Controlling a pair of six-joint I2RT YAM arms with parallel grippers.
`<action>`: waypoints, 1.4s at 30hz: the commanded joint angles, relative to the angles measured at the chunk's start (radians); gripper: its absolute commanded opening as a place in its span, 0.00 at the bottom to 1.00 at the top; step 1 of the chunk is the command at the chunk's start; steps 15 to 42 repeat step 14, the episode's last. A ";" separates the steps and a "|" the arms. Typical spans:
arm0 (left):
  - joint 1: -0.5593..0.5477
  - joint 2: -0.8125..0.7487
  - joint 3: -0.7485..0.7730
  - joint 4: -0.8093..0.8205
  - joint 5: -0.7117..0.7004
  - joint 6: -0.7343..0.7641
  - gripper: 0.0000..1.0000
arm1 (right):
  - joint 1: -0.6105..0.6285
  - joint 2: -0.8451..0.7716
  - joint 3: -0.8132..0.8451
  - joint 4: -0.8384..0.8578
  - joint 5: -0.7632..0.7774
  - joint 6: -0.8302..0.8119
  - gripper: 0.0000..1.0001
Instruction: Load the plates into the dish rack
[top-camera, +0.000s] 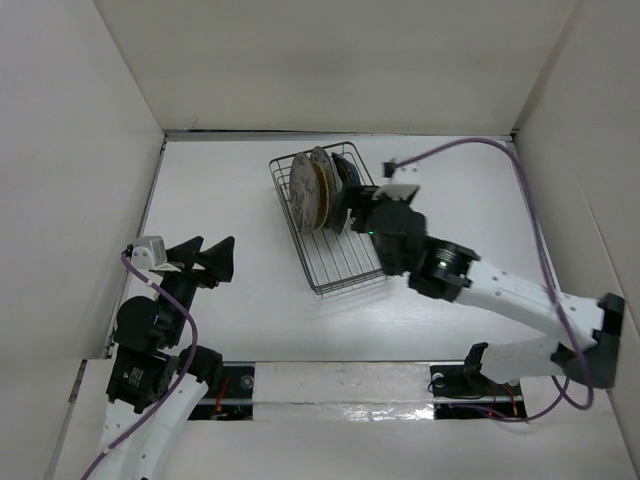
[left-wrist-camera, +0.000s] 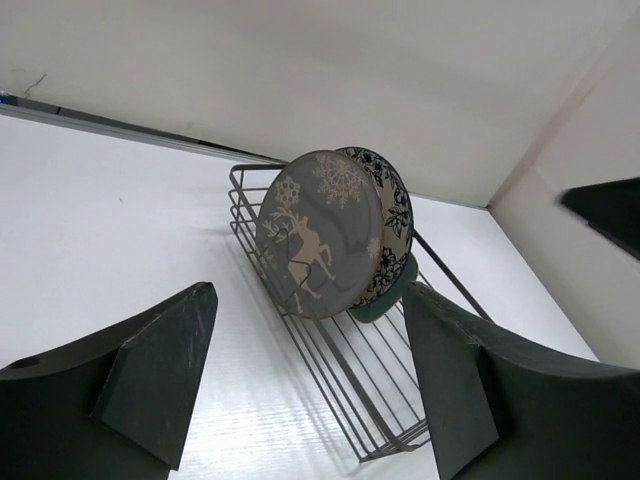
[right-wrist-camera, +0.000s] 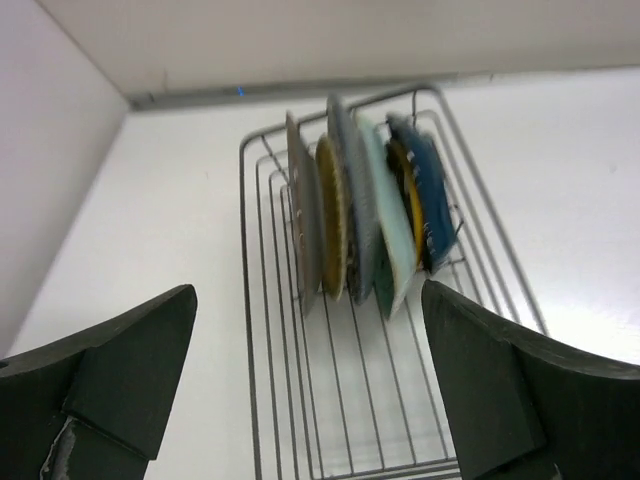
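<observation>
Plates (top-camera: 320, 185) upright in dish rack (top-camera: 345, 262), upper centre — loading looks finished. Left gripper (top-camera: 208, 250), right gripper (right-wrist-camera: 308, 300) gape wide, empty. Next — back away without touching rack.

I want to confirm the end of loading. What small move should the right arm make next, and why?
Probably draw the right pincer straight back from the dish rack. Its jaws are open and empty, the plates stand on edge between the tines, and I see none left outside the rack.
</observation>
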 joint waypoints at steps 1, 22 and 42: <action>0.002 -0.008 0.002 0.047 0.002 0.013 0.73 | 0.001 -0.260 -0.201 0.271 0.081 -0.095 1.00; 0.002 0.008 -0.004 0.063 0.008 0.013 0.79 | -0.384 -0.614 -0.461 0.214 -0.237 0.046 1.00; 0.002 0.008 -0.004 0.063 0.008 0.013 0.79 | -0.384 -0.614 -0.461 0.214 -0.237 0.046 1.00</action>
